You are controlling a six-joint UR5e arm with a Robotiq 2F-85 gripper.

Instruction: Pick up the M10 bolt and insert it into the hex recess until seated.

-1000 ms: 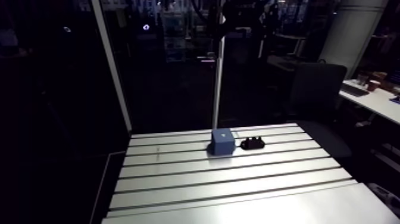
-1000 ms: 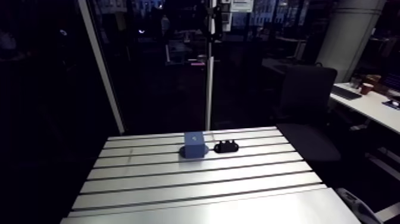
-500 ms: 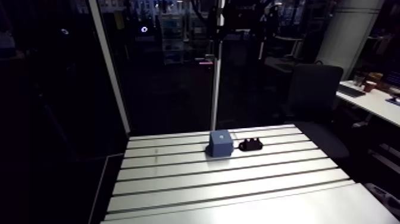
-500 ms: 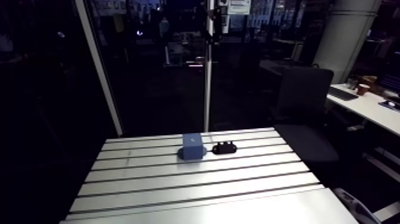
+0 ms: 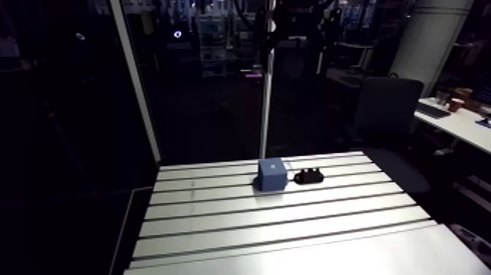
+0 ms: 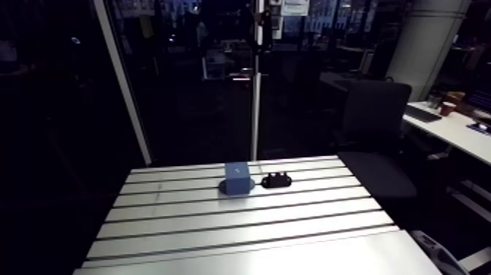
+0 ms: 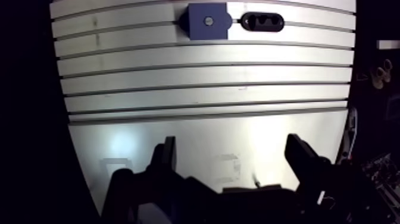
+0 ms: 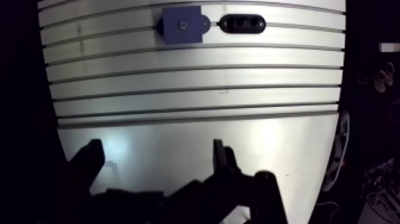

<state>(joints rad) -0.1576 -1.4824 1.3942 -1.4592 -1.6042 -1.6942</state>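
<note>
Gripper (image 7: pixel 232 149) wide open, holding nothing, over near table (image 7: pixel 208 77) end; blue block (image 7: pixel 206 21) and black fixture (image 7: pixel 262 22) far, untouched.

A slotted metal desk (image 6: pixel 241 219) carries a blue block (image 6: pixel 237 178). Just beside the block, not touching it, lies a small black oval piece (image 6: pixel 275 179). The desk's long grooves run past the block.
</note>
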